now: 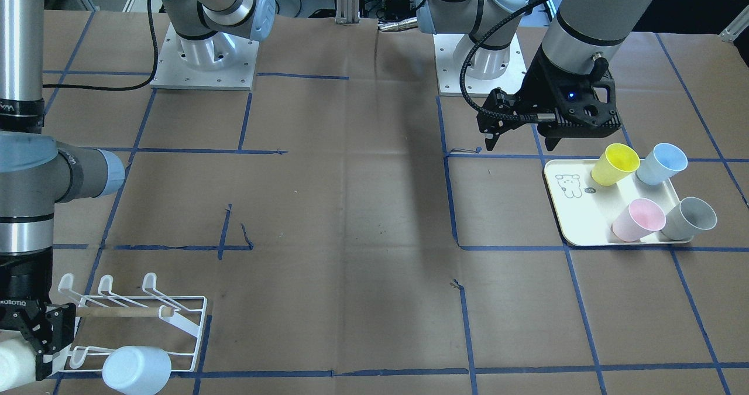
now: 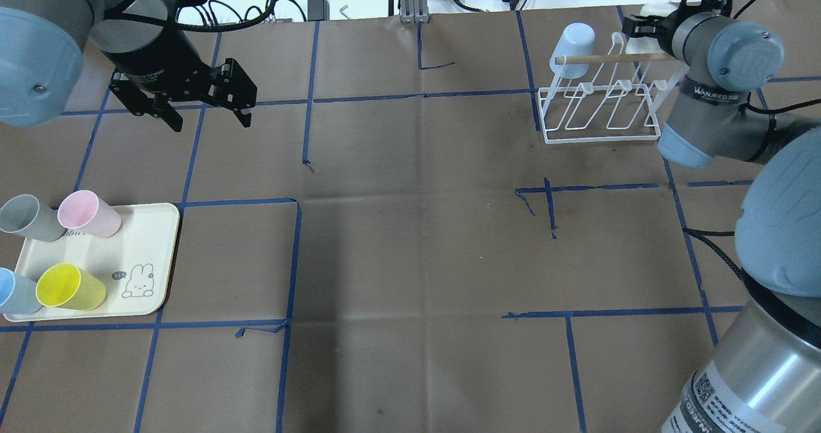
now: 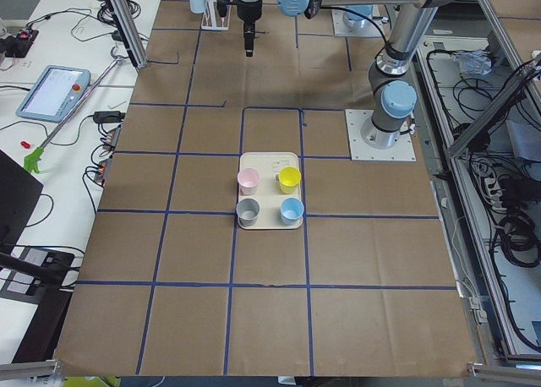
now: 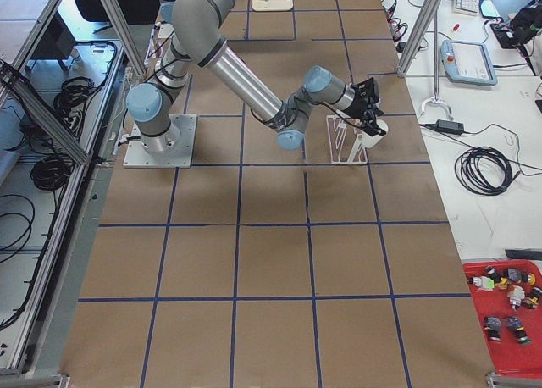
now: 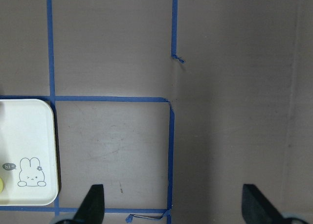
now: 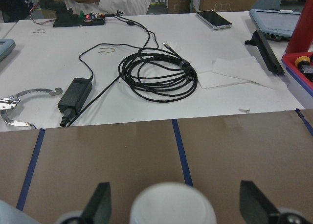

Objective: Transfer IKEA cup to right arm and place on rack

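Fingers (image 6: 99,204) of right arm (image 2: 725,99) flank white cup (image 6: 173,207).

- Left arm (image 1: 585,26): silver-grey tubular links with pale blue round joint caps. One cap has a small centre screw, seen in the overhead view.
- Thick braided black hose (image 2: 273,0): loops from the left arm towards its wrist.
- Left gripper (image 2: 208,112): black, angular two-finger frame. A small blue light (image 1: 570,95) glows on the housing.
- Right arm (image 2: 712,125): silver-grey links, pale blue caps, one with an embossed logo. A dark band is lettered "WANJEED" in white. A QR-code sticker (image 2: 705,380) sits on the lower link.
- Thin black cable (image 1: 155,38): trails beside the right arm's base.
- Right gripper (image 6: 174,204): black body with white "ROBOTIQ" lettering.
- Square pale metal base plates (image 1: 169,76): one under each arm, with small screws along the edges.
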Controlling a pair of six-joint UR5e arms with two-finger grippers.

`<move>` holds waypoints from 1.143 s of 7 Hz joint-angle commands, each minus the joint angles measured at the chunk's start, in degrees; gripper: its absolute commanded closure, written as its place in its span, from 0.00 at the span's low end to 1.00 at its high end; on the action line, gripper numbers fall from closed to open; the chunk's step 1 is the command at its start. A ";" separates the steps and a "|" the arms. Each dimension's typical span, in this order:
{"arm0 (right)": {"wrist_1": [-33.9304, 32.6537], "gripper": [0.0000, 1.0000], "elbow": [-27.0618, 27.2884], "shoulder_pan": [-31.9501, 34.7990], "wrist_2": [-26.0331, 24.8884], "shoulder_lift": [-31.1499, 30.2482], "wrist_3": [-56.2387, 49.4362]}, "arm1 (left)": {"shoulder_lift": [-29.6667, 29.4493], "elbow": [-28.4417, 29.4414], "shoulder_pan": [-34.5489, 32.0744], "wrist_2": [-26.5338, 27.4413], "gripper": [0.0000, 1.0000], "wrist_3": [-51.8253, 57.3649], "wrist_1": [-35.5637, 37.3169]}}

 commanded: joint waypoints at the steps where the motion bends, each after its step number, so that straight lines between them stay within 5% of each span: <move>1: 0.24 0.00 -0.36 0.00 0.13 -0.71 0.21 | -0.03 -0.17 -0.19 -0.07 0.01 -0.01 0.02; 6: 3.67 0.00 -0.80 2.02 0.21 -6.34 -0.67 | 0.15 -0.26 -0.19 0.02 0.01 -0.28 0.02; 7: 12.11 0.00 -0.97 6.11 -0.83 -9.65 -0.84 | 0.24 -0.34 -0.19 0.02 0.01 -0.54 0.11; 8: 12.19 0.00 -0.98 6.16 -0.84 -9.68 -0.84 | 0.41 -0.78 -0.19 0.02 0.01 -0.63 0.11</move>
